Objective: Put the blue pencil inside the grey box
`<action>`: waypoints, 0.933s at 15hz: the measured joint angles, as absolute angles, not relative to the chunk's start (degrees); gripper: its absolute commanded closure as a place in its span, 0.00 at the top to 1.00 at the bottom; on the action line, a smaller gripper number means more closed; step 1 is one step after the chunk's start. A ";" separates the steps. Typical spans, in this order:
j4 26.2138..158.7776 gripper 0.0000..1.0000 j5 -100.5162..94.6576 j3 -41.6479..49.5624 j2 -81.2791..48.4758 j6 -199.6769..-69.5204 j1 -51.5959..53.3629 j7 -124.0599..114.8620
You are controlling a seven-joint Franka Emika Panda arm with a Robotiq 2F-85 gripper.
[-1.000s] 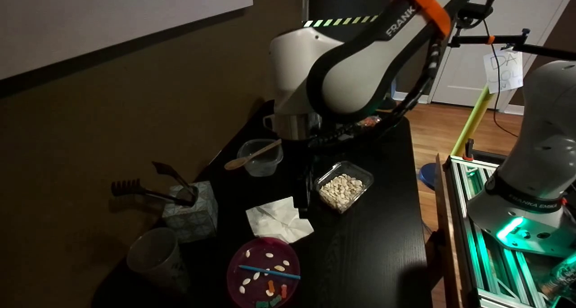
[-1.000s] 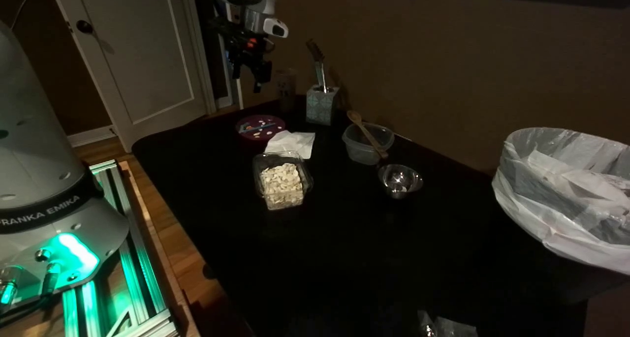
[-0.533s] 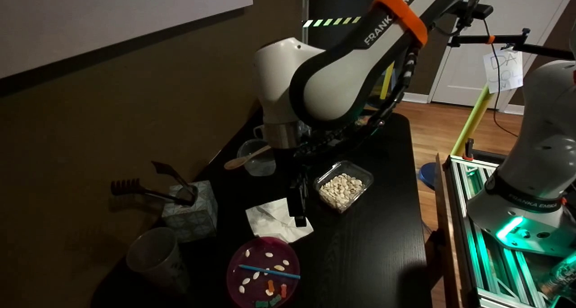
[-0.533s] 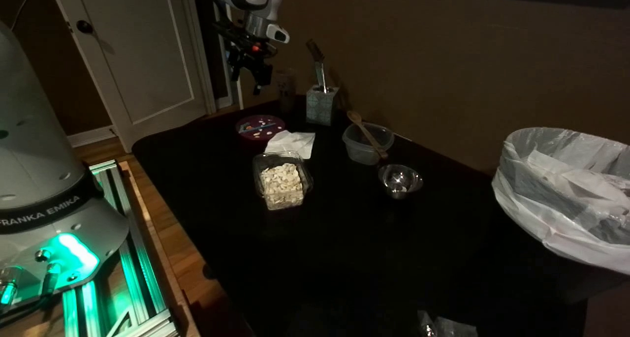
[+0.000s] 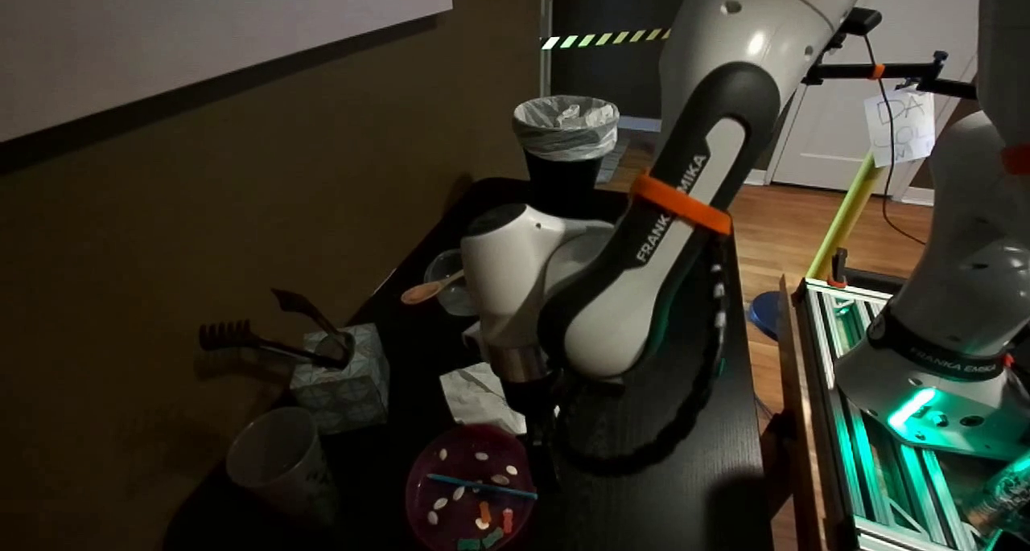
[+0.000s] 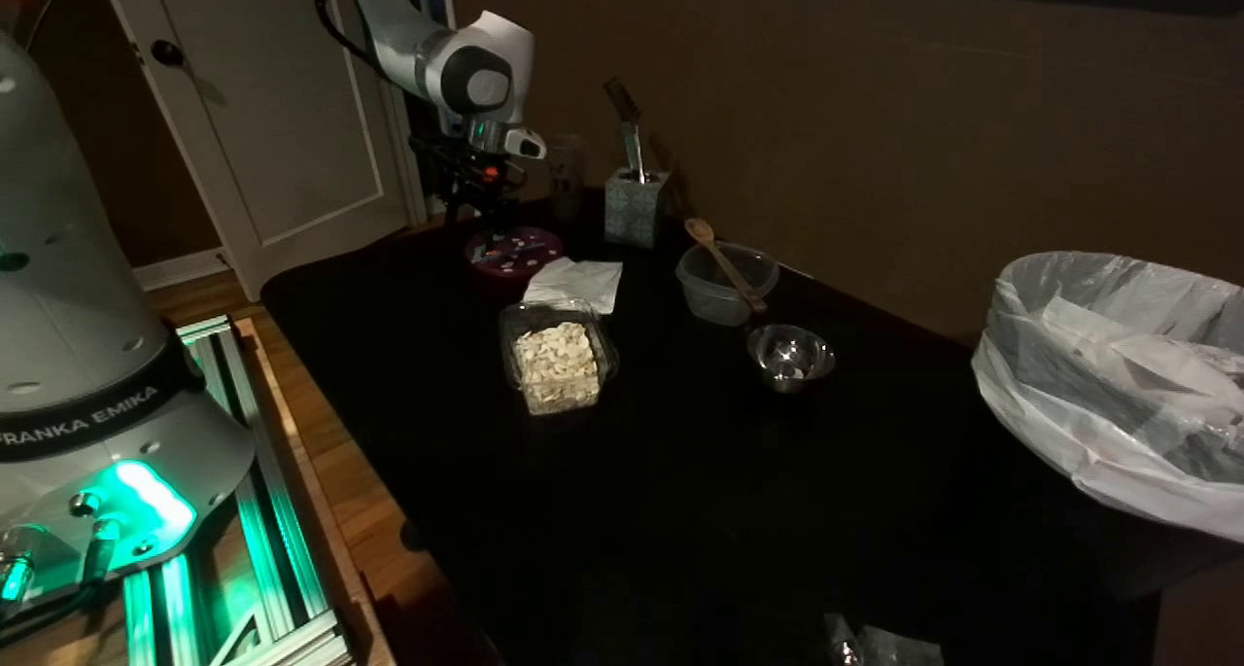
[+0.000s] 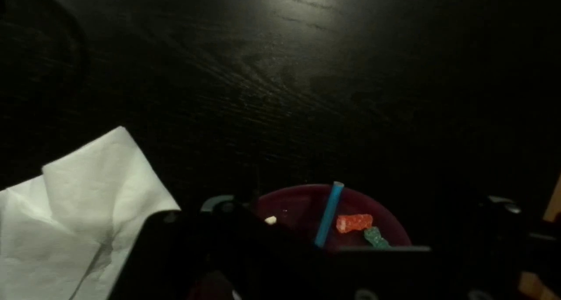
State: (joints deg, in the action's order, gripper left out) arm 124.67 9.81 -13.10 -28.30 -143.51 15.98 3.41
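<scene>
Purple dish: sat on the dark surface, bearing white seeds and small orange, red and green pieces.
Blue pencil: lay across the purple dish, one end reaching the rim.
Gripper: pointed down at the purple dish's edge in both exterior views; whether it touched could not be told.
Fingers: spread apart; in the wrist view the pencil's end showed between them.
Grey box: stood left of and beyond the purple dish in an exterior view, dark utensils leaning out of its top.
Pale cup: upright, left of the purple dish in that view.
White napkin: creased, just beside the purple dish.
Clear tub: near the purple dish, filled with pale bits.
Plastic container: farther from the purple dish, a wooden spoon laid across it.
Metal bowl: well apart from the purple dish.
Lined bin: farthest from the purple dish.
</scene>
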 measured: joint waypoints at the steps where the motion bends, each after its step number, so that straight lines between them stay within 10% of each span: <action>1: 124.36 1.00 8.76 -13.13 -29.88 -146.05 16.64 3.33; 7: 121.45 0.99 2.00 -12.34 -34.06 -152.27 19.40 1.39; 14: 116.61 0.57 1.05 -11.22 -38.28 -152.27 19.62 -0.06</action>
